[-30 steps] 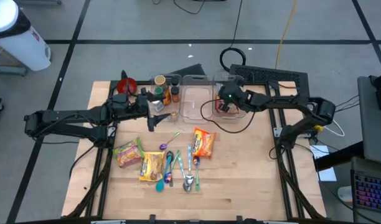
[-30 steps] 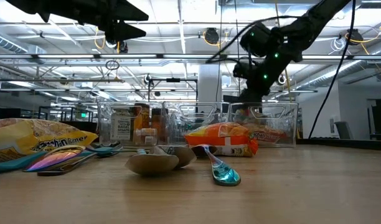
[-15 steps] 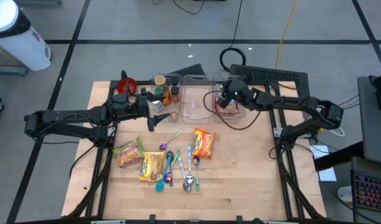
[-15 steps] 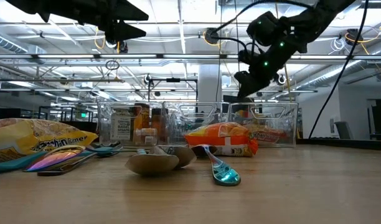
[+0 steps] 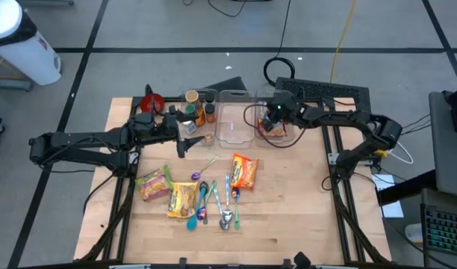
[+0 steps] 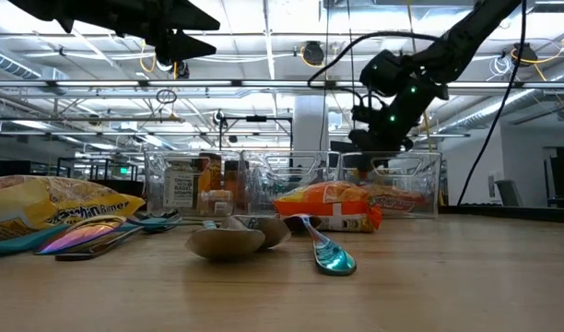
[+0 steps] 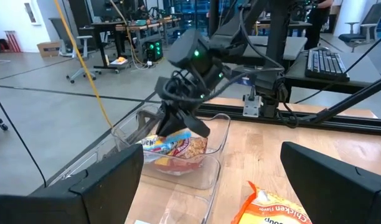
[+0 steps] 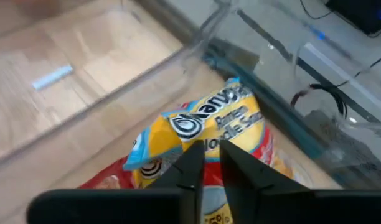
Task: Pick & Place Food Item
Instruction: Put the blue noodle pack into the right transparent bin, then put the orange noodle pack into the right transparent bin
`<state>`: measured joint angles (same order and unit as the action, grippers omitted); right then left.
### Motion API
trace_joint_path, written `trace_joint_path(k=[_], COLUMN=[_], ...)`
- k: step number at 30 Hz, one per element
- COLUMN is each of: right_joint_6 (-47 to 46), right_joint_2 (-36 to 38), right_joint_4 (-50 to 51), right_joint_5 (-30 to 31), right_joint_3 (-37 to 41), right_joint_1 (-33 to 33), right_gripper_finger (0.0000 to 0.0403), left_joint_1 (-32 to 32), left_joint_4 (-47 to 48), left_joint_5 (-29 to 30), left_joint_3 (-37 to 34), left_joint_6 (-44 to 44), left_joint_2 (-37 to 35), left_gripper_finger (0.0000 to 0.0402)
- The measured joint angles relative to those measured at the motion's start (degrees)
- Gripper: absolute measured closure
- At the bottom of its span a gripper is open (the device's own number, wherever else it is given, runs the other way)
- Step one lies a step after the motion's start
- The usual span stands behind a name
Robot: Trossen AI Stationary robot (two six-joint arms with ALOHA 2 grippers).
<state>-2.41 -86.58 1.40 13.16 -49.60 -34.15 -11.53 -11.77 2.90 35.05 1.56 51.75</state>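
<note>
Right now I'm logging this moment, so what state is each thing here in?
Right gripper: over the bin, fingers nearly together.
Noodle packet: held by the right gripper in the clear bin.
Middle bin: nothing visible inside.
Left gripper: raised, open, holding nothing.
Orange packet: flat on table.

Even bright overhead light; ceiling strips glare low view; right wrist view blurred.
</note>
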Motion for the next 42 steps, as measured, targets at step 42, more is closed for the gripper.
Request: trace_joint_path(k=[42], right_joint_6=[7.6], right_joint_2=[34.5], right_joint_4=[-33.2], right_joint_5=[-1.3], right_joint_3=[24.5], right_joint_1=[40.7], right_gripper_finger=[0.0308], left_joint_1=[0.0], left_joint_4=[24.9], left_joint_5=[0.4], left_joint_3=[-5.1], left_joint_6=[-4.7], left_joint_2=[-32.1], left_gripper_finger=[0.0014])
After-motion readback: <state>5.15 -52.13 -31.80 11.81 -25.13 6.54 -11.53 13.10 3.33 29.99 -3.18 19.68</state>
